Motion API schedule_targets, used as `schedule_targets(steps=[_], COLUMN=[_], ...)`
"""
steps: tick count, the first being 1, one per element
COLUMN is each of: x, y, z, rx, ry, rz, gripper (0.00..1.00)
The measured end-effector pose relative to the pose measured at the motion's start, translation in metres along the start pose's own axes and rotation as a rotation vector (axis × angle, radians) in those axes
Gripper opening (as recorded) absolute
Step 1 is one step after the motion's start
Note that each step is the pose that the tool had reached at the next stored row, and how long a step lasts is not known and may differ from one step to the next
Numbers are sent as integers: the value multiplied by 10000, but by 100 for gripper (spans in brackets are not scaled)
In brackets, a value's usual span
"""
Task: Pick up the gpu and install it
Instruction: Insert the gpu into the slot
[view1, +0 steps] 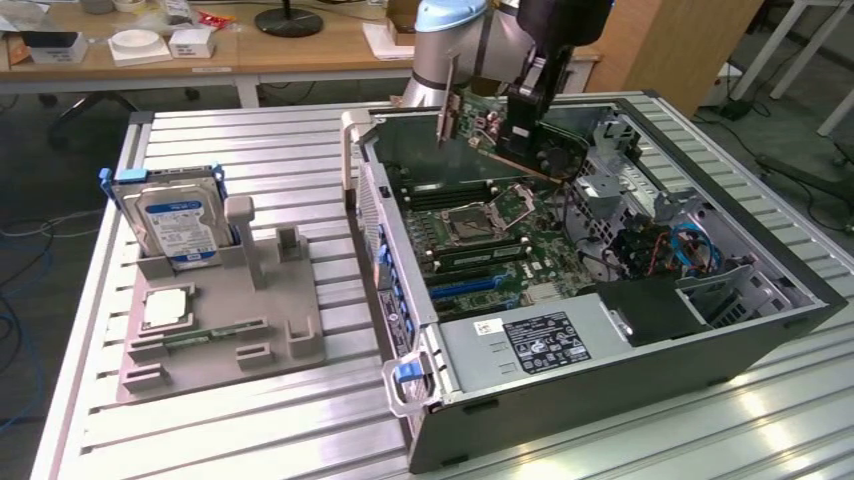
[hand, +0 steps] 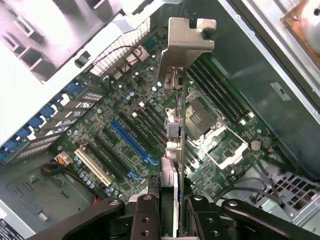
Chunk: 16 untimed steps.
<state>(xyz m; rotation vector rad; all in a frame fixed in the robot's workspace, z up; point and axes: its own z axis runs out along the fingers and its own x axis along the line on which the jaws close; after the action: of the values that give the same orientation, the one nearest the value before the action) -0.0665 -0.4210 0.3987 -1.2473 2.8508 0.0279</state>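
gpu (view1: 483, 128), dark green card, silvery end bracket, tilted, aloft above motherboard (view1: 497, 262)

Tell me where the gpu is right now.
In the exterior view the gpu hangs top centre, gripped by the end effector, tilted above the motherboard of the open case, not yet seated.

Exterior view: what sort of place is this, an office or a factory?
Most likely a robotics lab or workshop: a robot gripper holds a gpu above an open computer case on a slatted metal table, with cluttered wooden desks behind.
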Motion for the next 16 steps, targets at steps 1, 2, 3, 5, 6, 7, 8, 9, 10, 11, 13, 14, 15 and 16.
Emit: schedule_targets(steps=[1, 2, 3, 5, 6, 7, 8, 9, 10, 11, 13, 14, 15, 16], x=[0, 0, 0, 0, 1, 1, 1, 1, 1, 1, 1, 1, 1, 1], y=[0, 0, 0, 0, 0, 0, 0, 0, 0, 0, 0, 0, 0, 0], z=[3, 5, 9, 12, 14, 16, 18, 19, 21, 22, 24, 25, 26, 27], rx=[-8, -16, -25, -40, -47, -55, -61, -68, -75, -80, -91, -97, -102, -107], ry=[2, 6, 10, 21, 26, 29, 32, 36, 39, 42, 50, 53, 57, 61], rz=[-161, -322, -497, -814, -966, -1118, -1273, -1427, -1574, -1705, -1960, -2081, -2205, -2326], gripper=[27, 27, 27, 27, 27, 27, 27, 27, 27, 27, 27, 27, 27, 27])
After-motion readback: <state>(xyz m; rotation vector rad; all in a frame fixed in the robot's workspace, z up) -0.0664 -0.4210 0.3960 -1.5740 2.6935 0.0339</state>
